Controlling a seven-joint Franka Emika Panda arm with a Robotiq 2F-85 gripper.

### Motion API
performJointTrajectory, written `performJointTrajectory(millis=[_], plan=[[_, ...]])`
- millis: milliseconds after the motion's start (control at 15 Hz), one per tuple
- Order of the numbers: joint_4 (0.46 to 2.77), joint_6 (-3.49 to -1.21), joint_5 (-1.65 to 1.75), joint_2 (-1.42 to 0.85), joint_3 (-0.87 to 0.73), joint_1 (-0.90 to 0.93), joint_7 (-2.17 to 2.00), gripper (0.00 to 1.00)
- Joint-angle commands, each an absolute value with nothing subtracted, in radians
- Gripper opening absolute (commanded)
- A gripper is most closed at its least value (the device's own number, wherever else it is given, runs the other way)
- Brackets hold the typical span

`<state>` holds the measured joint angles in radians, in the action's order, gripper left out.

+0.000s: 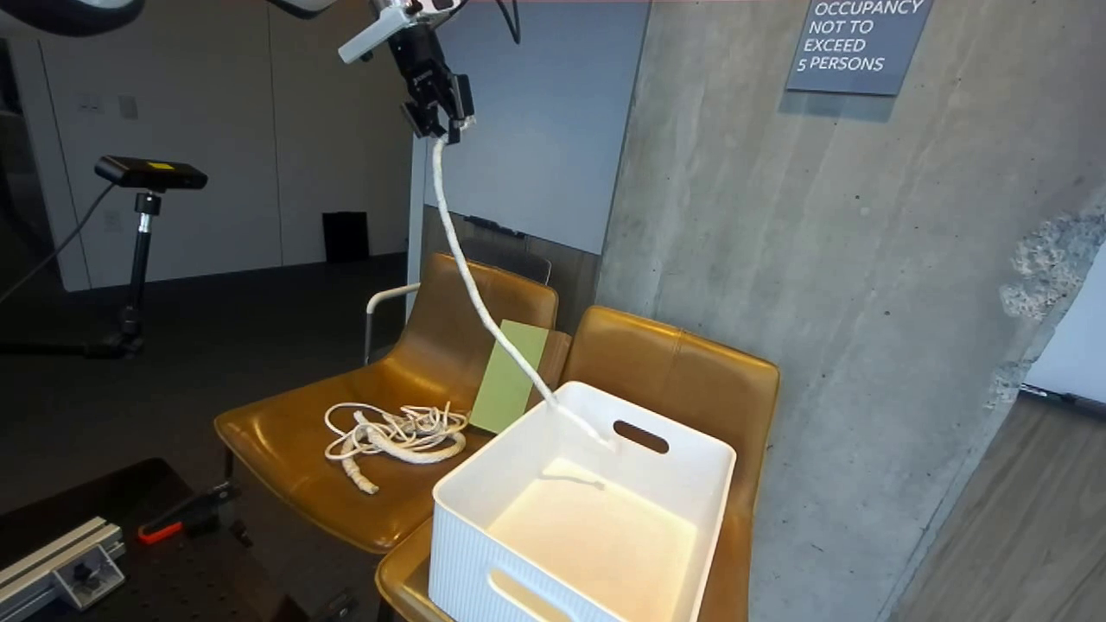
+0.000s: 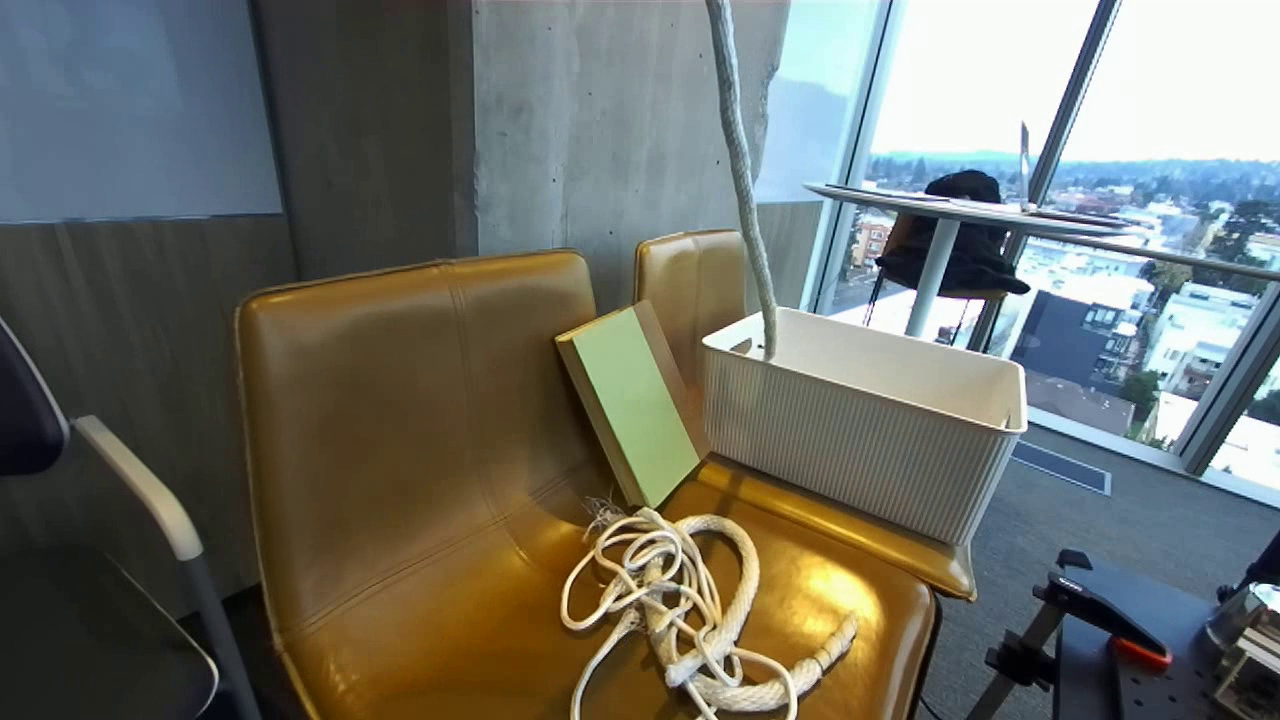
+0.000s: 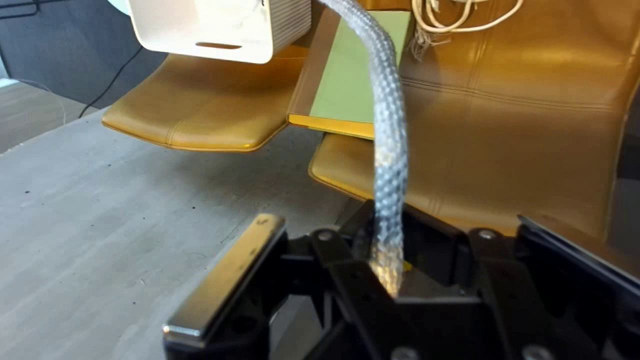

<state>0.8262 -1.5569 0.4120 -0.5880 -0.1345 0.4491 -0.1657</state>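
Inside the pincer [image 1: 444, 135], a white rope [image 3: 390, 135] is gripped near one end, the fingers being pressed together upon it, with a short stub left showing past their tips. The rest is hung below the pincer in a gentle curve, and the lower end is dipped into the mouth of a white bin [image 2: 850, 440], near a handle slot [image 1: 641, 437]; whether the bin's wall is touched cannot be told. Well below the pincer, the bin is borne by a tan chair [image 1: 683, 363], and a second chair [image 2: 400, 400] is set just beside it. On the second chair, also below the pincer, a cord tangle [image 2: 660, 615], thick and thin strands together, is heaped. Near it a green book [image 2: 635, 405] is leaned, tilted, and in the wrist view its face is crossed by the rope. Behind the pincer, in an exterior view, a whiteboard [image 1: 536, 112] is seen; to the right, a sign [image 1: 864, 43] is fixed to a concrete wall [image 1: 821, 259]. Left of the pincer, a camera [image 1: 151, 173] is held up on a stand [image 1: 138, 268]; lower down, a clamp [image 1: 203, 510] is laid on a dark table [image 1: 199, 579]. Farther from the pincer, a round table [image 2: 900, 203] is placed by tall windows [image 2: 960, 90].
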Motion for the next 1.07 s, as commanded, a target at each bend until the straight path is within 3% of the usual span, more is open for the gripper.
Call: performJointTrajectory(millis=[0, 267, 400, 1000], plan=[[0.672, -1.438, 0.473, -0.666, -0.086, 0.553, -0.255, 0.03], [0.578, -1.358, 0.479, -0.744, -0.071, 0.668, -0.351, 0.03], [0.649, -1.388, 0.458, -0.726, -0.088, 0.682, -0.393, 0.03], [1.050, -1.553, 0.411, -0.582, -0.095, 0.481, -0.500, 0.03]])
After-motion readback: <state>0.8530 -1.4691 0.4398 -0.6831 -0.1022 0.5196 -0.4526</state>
